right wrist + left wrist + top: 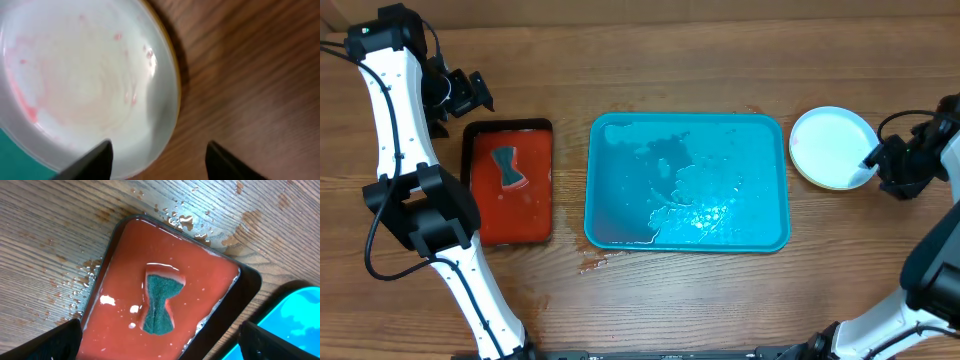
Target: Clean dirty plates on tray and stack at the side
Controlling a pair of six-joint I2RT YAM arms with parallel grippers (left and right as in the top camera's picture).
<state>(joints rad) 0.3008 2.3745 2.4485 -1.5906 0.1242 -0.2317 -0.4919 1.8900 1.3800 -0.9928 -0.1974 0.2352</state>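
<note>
The blue tray (pixel 620 225) lies mid-table, wet, with no plates on it; its corner shows in the left wrist view (pixel 300 315). A white plate lies on the table to the tray's right. It carries faint pink smears in the right wrist view (pixel 85 75), and a thin yellowish edge shows beneath its rim. Other plates are not seen apart. My right gripper (pixel 880 165) is open at the plate's right edge, one finger over the rim (pixel 160 150). My left gripper (pixel 470 92) is open and empty, above the red tray (pixel 160 330).
A red, black-edged tray (pixel 510 220) stands left of the blue tray, filled with liquid (pixel 200 275). A green sponge (pixel 508 168) lies in it (pixel 159 302). Water drops are spattered on the wood around both trays.
</note>
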